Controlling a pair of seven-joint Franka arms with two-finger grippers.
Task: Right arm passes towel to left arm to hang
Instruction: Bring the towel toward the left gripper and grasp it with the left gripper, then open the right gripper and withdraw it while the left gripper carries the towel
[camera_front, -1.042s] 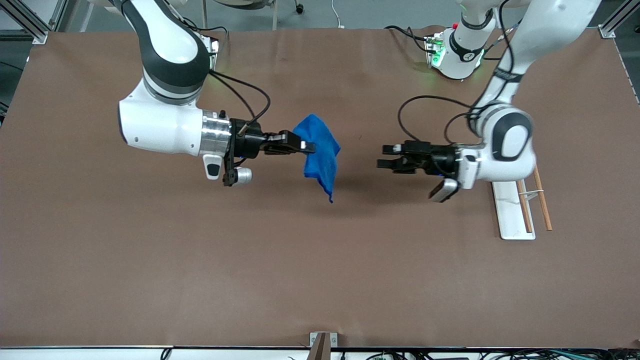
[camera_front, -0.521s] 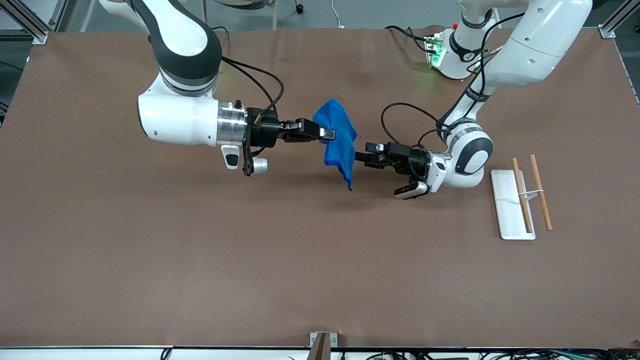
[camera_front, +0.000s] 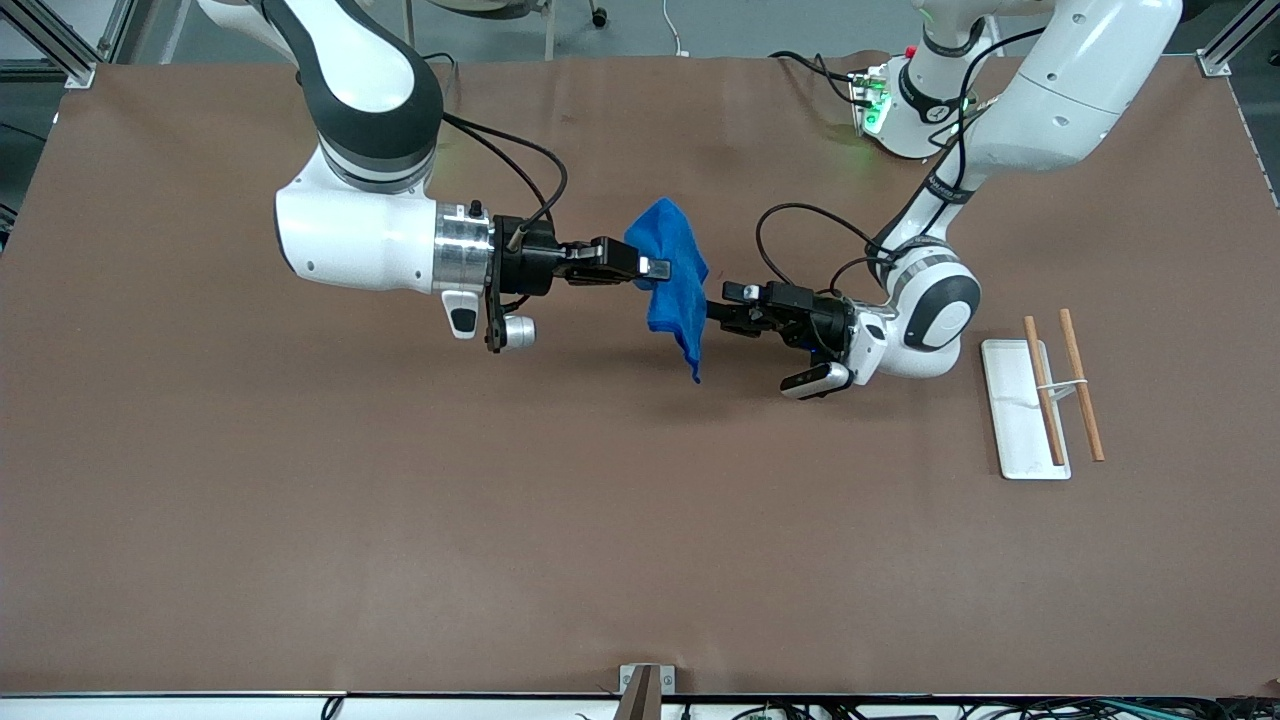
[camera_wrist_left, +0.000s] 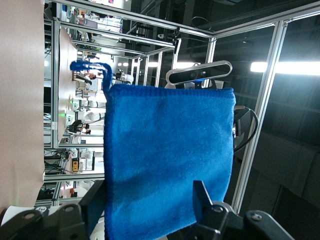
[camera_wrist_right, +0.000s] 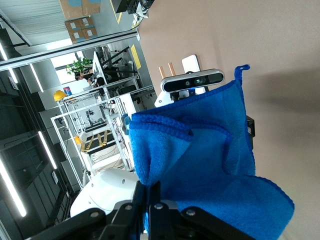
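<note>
The blue towel (camera_front: 670, 290) hangs in the air over the middle of the table, its loop corner pointing down. My right gripper (camera_front: 655, 268) is shut on its upper bunched part; the right wrist view shows the fingers (camera_wrist_right: 150, 192) pinching the towel (camera_wrist_right: 200, 160). My left gripper (camera_front: 722, 306) is level with the towel's lower half and open. In the left wrist view the towel (camera_wrist_left: 170, 150) hangs flat between my left gripper's (camera_wrist_left: 150, 210) two spread fingers (camera_wrist_left: 201, 196). The fingers are not closed on the cloth.
A white flat base (camera_front: 1005, 420) with two upright wooden rods (camera_front: 1045, 395) stands toward the left arm's end of the table. The left arm's green-lit base (camera_front: 905, 105) is at the table's top edge.
Both arms moved toward each other with the towel held up. The left gripper swung in from the rack side and now has the towel's edge between its fingers.
</note>
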